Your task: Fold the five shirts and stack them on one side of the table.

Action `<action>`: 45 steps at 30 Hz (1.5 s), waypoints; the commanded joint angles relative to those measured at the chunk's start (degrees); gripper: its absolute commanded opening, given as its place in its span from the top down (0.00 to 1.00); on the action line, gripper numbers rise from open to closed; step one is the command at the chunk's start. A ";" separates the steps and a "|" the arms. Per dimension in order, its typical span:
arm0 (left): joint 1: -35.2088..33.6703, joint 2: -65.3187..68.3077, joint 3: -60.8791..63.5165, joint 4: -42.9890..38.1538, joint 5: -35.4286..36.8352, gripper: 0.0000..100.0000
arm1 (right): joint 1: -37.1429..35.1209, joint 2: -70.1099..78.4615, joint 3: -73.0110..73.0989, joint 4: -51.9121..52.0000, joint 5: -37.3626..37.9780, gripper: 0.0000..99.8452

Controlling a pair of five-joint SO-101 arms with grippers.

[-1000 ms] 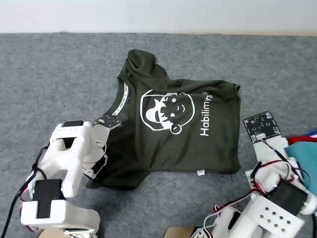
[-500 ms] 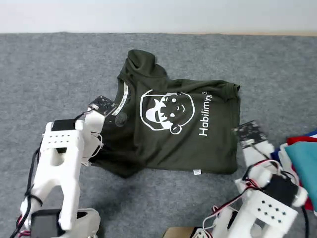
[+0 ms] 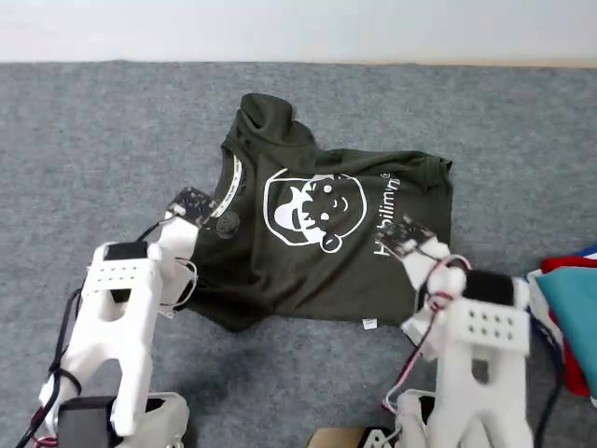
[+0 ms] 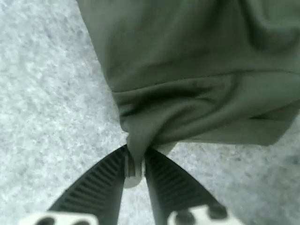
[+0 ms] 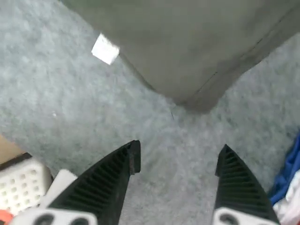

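High view shows the dark green shirt (image 3: pixel 317 271) spread print-up in the middle of the grey table (image 3: pixel 103 121). Over the last second the right arm has swung in from the shirt's right side to hang over its near hem corner, while the left arm has drawn the shirt's left edge slightly inward. In the left wrist view the left gripper (image 4: pixel 135 161) is clenched on a pinch of that edge. In the right wrist view the right gripper (image 5: pixel 180 157) is partly open above bare table just short of the hem corner, near the white label (image 5: pixel 105 48). I judge a two-handed fold is being set up, with the right side not yet grasped. Right of the shirt, a pile of coloured shirts (image 3: pixel 571 303) sits close enough that the right arm could brush it.
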 commanded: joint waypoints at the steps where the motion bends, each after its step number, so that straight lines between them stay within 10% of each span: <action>1: 0.09 -2.11 2.33 -4.48 0.18 1.00 | -4.26 5.85 -6.51 -0.75 -4.48 0.68; 26: 0.18 -2.55 3.56 -6.68 3.08 1.00 | -7.16 36.70 -10.02 -17.80 -5.27 0.68; 45: 0.09 -2.64 3.03 -6.68 2.99 1.00 | -3.74 40.40 -15.03 -16.48 -2.02 0.98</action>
